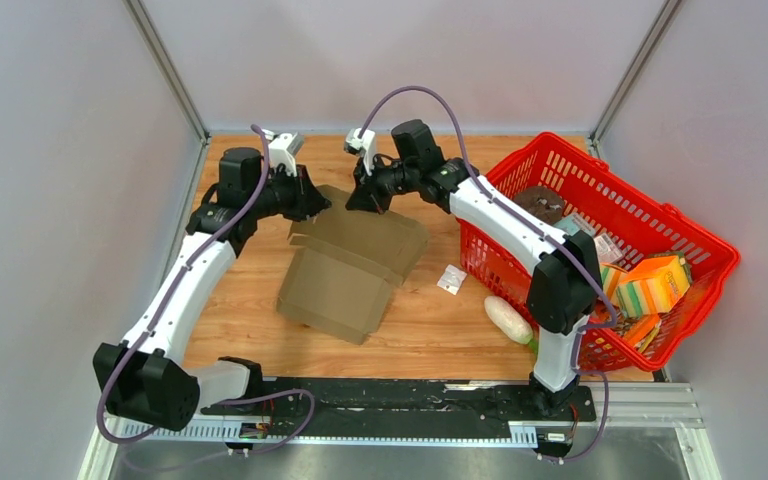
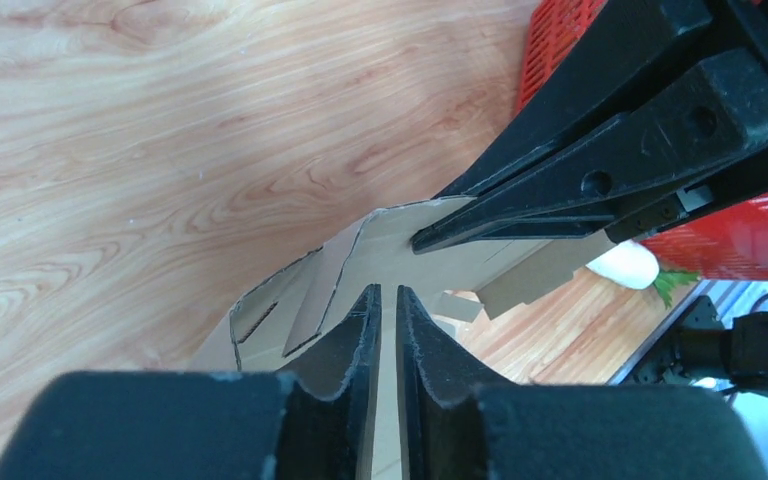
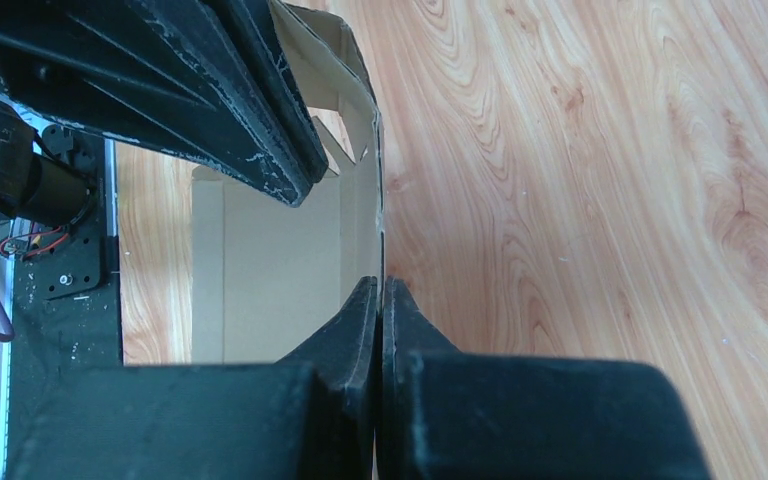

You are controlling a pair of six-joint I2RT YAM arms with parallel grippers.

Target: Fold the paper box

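Right fingers pinching paper box [image 1: 345, 270]

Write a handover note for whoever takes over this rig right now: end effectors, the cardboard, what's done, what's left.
Left end effector: slightly open and empty, by the far left edge of the paper box.
Right end effector: shut on the same sheet's far edge, close beside the left one.
Paper box: left of the red basket. Its far end is lifted by the right grip alone, and its near end lies on the table.
Done: only the right grip is in place and a first bend has begun.
Left: no walls stand and no flaps are tucked, so nearly all the folding remains.
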